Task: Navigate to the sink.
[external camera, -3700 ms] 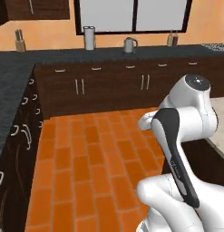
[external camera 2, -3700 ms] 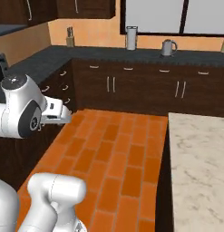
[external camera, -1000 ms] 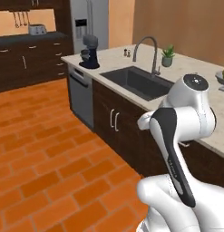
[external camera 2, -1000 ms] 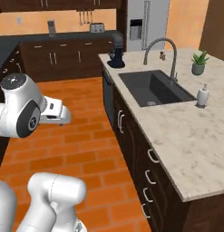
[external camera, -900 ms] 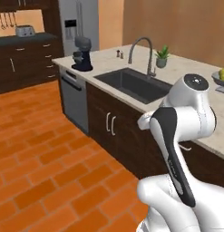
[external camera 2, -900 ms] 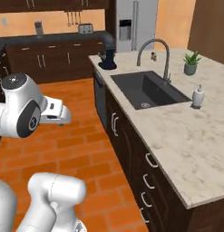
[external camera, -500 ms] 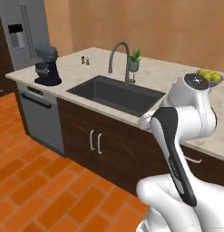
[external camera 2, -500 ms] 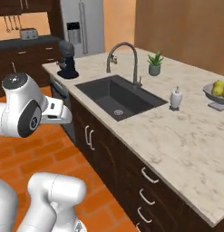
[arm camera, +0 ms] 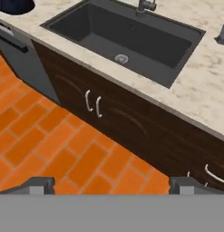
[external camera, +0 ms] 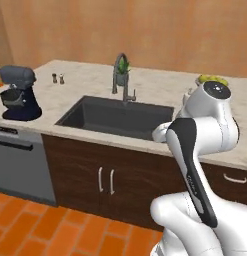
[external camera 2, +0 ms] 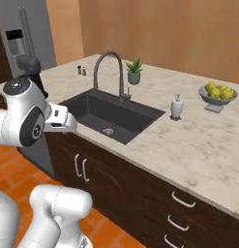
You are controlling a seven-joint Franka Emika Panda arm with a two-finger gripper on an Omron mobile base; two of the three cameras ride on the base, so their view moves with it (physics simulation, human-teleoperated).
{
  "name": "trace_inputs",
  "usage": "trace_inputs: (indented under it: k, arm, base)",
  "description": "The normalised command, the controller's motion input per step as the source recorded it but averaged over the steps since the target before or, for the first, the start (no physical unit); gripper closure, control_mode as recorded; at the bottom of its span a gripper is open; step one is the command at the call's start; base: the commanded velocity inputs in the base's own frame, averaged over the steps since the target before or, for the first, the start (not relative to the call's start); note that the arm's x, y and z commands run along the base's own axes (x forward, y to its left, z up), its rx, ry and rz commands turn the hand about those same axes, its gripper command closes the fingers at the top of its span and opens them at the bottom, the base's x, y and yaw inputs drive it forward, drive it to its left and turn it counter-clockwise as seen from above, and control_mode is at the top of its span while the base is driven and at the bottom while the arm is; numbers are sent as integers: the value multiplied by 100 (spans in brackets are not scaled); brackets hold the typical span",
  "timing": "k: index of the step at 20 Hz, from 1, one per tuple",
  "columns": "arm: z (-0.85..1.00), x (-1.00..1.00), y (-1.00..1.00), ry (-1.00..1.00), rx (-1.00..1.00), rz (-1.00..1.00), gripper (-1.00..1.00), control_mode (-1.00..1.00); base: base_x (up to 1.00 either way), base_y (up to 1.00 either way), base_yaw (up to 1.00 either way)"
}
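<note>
The sink [external camera: 115,116] is set into the beige marble counter [external camera 2: 203,145], directly ahead of the base, with its faucet [external camera 2: 109,72] rising from the basin's far rim. In the hand view the drain [arm camera: 121,58] lies near the basin's front wall, and the cabinet doors [arm camera: 93,102] stand below the counter's front edge.

The gripper [arm camera: 111,183] points down at the brick floor [arm camera: 50,149] in front of the cabinets. Its fingertips [arm camera: 38,185] sit wide apart with nothing between them, so treat the claw as released and empty.

Watch for these hazards:

1. Overshoot. You appear close to the counter's front edge already. Further forward travel could drive the base or the folded arm into the cabinet doors.
2. Sideways drift. A stand mixer [external camera: 17,92] sits toward the counter's left end above the dishwasher [external camera: 20,165]; a soap dispenser [external camera 2: 176,106] stands just beside the basin's right rim. Stopping off-centre would leave you facing either, not the basin.
</note>
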Motion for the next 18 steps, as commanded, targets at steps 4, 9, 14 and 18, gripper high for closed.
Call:
trace_inputs:
  k: [4, 9, 14, 18]
  arm:
    - [0, 0, 0, 0, 0, 0, -100, 100]
    - [0, 0, 0, 0, 0, 0, -100, 100]
    - [0, 0, 0, 0, 0, 0, -100, 100]
    - [0, 0, 0, 0, 0, 0, -100, 100]
  base:
    - [35, 86, -45]
    - [45, 64, -43]
    - [64, 40, -44]
    - [86, 40, -43]
